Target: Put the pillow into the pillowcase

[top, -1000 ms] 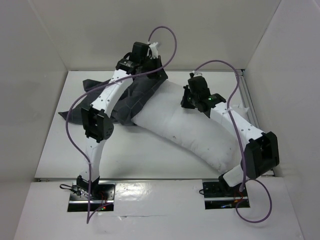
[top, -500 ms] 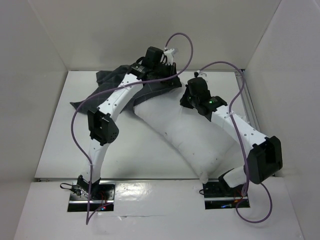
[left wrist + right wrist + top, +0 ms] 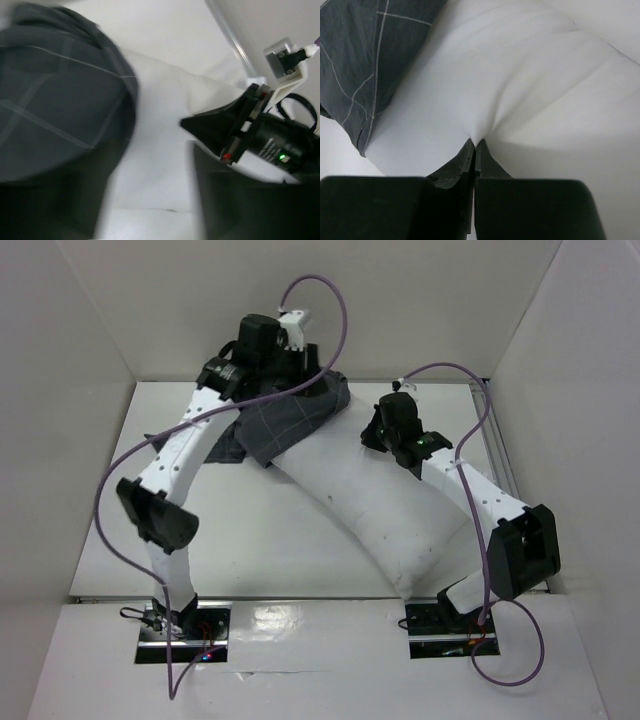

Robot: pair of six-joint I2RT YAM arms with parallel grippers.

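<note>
this looks like a robotics lab test cell rather than anyone's home: a plain white table [image 3: 260, 540] is boxed in by bare white panels [image 3: 60, 390]. the left arm [image 3: 178, 445] and right arm [image 3: 475, 490] are bolted on metal base plates [image 3: 185, 630] at the near edge, with purple cables [image 3: 440, 364] looping loose above them.

I see a flat white tabletop [image 3: 270, 540] boxed in by plain white walls [image 3: 400, 300]. A thin silver metal rail [image 3: 497, 440] runs along its right edge; a glossy white ledge [image 3: 320, 640] fronts it.
</note>
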